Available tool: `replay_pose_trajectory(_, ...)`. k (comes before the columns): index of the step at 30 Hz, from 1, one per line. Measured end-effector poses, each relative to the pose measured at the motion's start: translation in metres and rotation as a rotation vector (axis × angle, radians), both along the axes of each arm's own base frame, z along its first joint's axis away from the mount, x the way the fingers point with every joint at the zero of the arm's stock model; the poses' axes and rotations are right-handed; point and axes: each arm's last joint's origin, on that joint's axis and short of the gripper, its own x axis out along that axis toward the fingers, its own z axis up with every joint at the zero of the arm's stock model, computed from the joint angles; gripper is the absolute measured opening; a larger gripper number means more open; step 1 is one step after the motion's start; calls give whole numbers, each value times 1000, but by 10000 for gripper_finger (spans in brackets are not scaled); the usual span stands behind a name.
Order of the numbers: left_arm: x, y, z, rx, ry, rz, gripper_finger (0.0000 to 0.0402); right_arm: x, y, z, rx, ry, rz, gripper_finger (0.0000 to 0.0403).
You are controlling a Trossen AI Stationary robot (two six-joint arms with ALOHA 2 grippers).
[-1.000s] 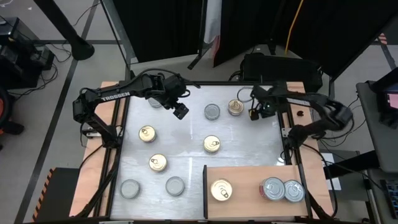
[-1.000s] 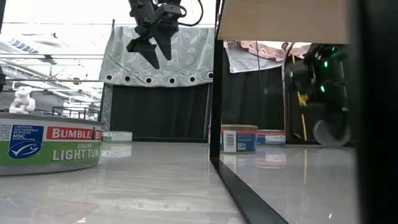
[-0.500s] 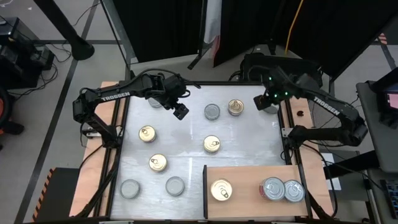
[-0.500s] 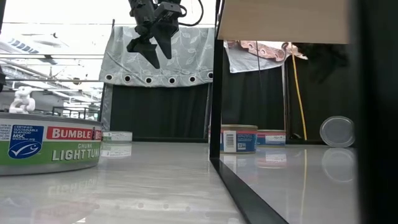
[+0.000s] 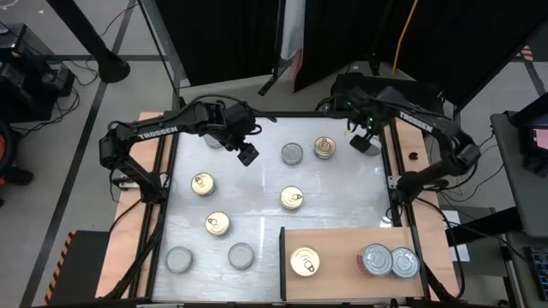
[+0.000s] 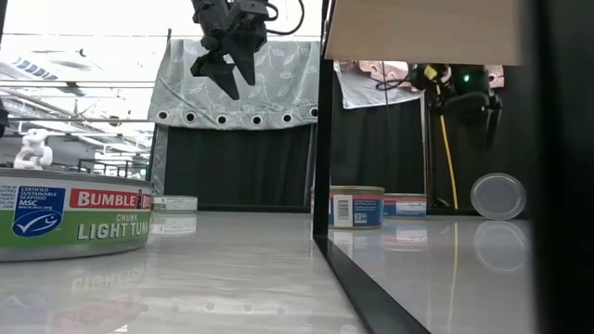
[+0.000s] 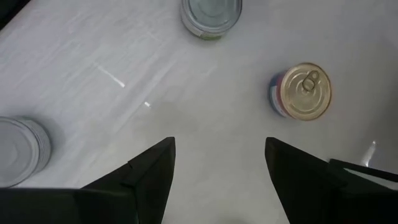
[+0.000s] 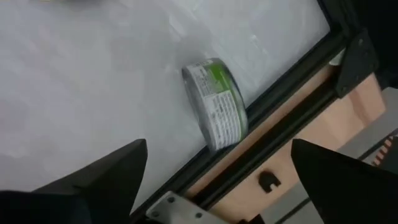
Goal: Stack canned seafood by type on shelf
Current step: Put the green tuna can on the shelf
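Note:
My left gripper (image 5: 248, 154) hangs open and empty high above the table's far left; it also shows in the low view (image 6: 227, 70) and the left wrist view (image 7: 217, 180). My right gripper (image 5: 358, 128) is open and empty above the far right corner, as the right wrist view (image 8: 217, 183) shows. Below it a silver-topped can (image 8: 217, 102) stands on its rim beside the black frame rail; its round face shows in the low view (image 6: 498, 196). The wooden shelf (image 5: 342, 248) at the near right bears one gold-topped can (image 5: 304, 262) and two silver-topped cans (image 5: 390, 261).
Gold-topped cans (image 5: 324, 148) (image 5: 292, 198) (image 5: 203, 183) (image 5: 217, 224) and silver-topped cans (image 5: 292, 154) (image 5: 179, 259) (image 5: 241, 255) lie flat on the white table. Another silver can (image 5: 214, 137) sits partly under the left arm. A black frame (image 8: 273, 124) edges the table.
My right gripper has risen from low beside the silver can at the far right and now hangs above it. The can stays standing on its rim.

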Motion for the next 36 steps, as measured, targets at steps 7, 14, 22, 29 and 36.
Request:
replay_pose_trajectory(7,0,-5,2,-19,-11,-23,248,2,-22,-22,67,32,-2,388)
replay_pose_trajectory(14,0,-6,2,-33,-15,-30,248,4,-34,-43,158,61,10,388)
replay_pose_trajectory(22,0,-6,2,-34,-15,-30,248,7,-38,-51,183,84,29,350)
replay_pose_trajectory(29,0,-6,2,-34,-15,-30,248,6,-37,-50,187,86,38,241)
replay_pose_trajectory(36,0,-6,2,-34,-15,-29,248,5,-34,-50,204,102,41,140)
